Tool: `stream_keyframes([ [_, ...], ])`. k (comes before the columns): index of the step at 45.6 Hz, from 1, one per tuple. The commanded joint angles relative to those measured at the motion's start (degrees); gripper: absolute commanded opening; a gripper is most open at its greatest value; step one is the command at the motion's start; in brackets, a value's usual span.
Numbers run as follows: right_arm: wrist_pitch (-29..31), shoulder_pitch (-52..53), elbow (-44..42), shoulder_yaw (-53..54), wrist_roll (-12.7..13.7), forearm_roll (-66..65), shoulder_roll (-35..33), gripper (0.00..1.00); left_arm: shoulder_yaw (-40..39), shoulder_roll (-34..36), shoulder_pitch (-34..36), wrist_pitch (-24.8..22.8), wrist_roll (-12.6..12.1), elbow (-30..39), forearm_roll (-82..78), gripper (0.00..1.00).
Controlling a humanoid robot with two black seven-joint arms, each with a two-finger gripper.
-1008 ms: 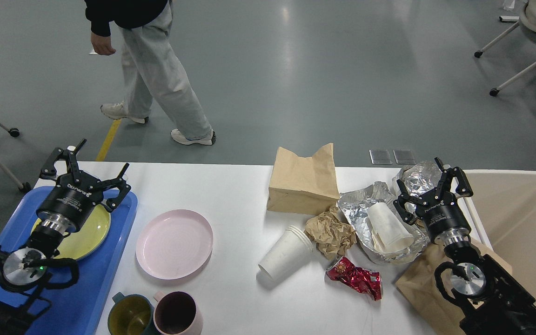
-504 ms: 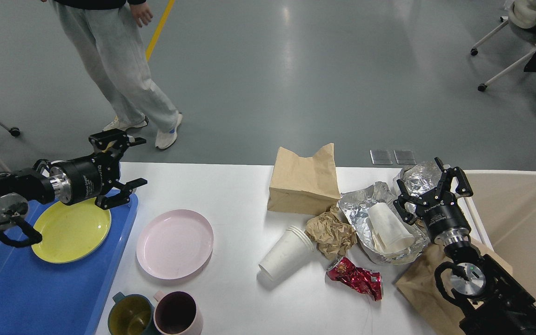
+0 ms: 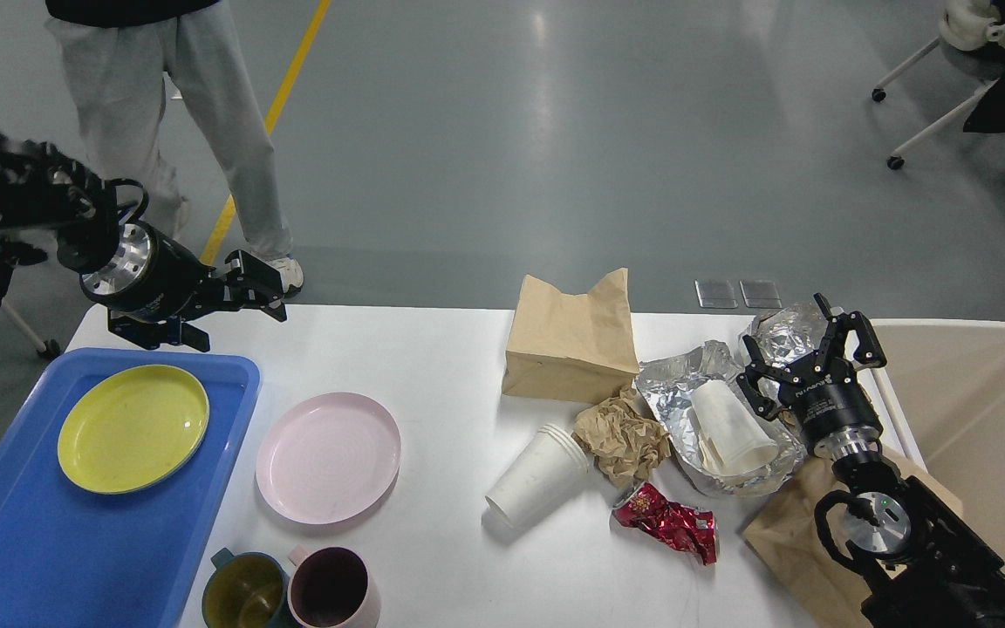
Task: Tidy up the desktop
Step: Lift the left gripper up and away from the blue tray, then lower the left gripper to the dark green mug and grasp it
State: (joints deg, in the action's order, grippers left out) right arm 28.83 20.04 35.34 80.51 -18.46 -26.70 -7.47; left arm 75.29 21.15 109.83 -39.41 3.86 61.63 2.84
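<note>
Head view: the desktop [image 3: 450, 366] fills the lower frame. The left gripper [image 3: 236, 301] hangs over its far-left corner, fingers spread, holding nothing. The yellow plate [image 3: 133, 427] lies in the blue tray [image 3: 206, 523] at the left edge. The right gripper [image 3: 812, 353] is spread above the foil [image 3: 686, 375] near the right edge.

Judged step: dish sorting. The next move calls for the pink plate [image 3: 328, 457].

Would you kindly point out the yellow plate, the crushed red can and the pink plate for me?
yellow plate [image 3: 133, 427], head view, centre of its face, on the blue tray.
crushed red can [image 3: 666, 522], head view, middle of its crumpled body.
pink plate [image 3: 328, 457], head view, centre of its face.
</note>
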Motion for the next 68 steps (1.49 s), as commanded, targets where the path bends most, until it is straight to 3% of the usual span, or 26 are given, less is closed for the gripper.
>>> stream_keyframes([
  [1, 0.0, 0.0, -0.1, 0.0, 0.0, 0.0, 0.0, 1.0, 5.5, -6.4, 9.6, -5.0, 0.4, 7.4, 0.3, 0.96],
  [9, 0.0, 0.0, -0.1, 0.0, 0.0, 0.1, 0.0, 1.0, 7.9, -10.6, 27.4, -3.7, 1.0, 26.5, 1.9, 0.94],
  [17, 0.0, 0.0, -0.1, 0.0, 0.0, 0.0, 0.0, 1.0, 12.1, -12.0, 42.1, -4.7, 1.4, 37.0, 3.0, 0.94],
  [29, 0.0, 0.0, -0.1, 0.0, 0.0, 0.0, 0.0, 1.0, 12.4, -13.2, 45.9, -7.0, 1.9, 39.4, 3.0, 0.92],
  [38, 0.0, 0.0, -0.1, 0.0, 0.0, 0.0, 0.0, 1.0, 12.4, -12.9, 42.3, -8.0, 2.1, 39.4, 3.0, 0.92],
  [43, 0.0, 0.0, -0.1, 0.0, 0.0, 0.0, 0.0, 1.0, 12.7, -12.0, 36.2, -6.5, 1.6, 39.3, 3.0, 0.92],
  [57, 0.0, 0.0, -0.1, 0.0, 0.0, 0.0, 0.0, 1.0, 15.1, -3.2, 12.6, 11.5, 1.5, 36.9, 2.6, 0.92],
  [68, 0.0, 0.0, -0.1, 0.0, 0.0, 0.0, 0.0, 1.0, 10.0, 3.7, -1.6, 13.8, 1.9, 32.5, 2.4, 0.92],
])
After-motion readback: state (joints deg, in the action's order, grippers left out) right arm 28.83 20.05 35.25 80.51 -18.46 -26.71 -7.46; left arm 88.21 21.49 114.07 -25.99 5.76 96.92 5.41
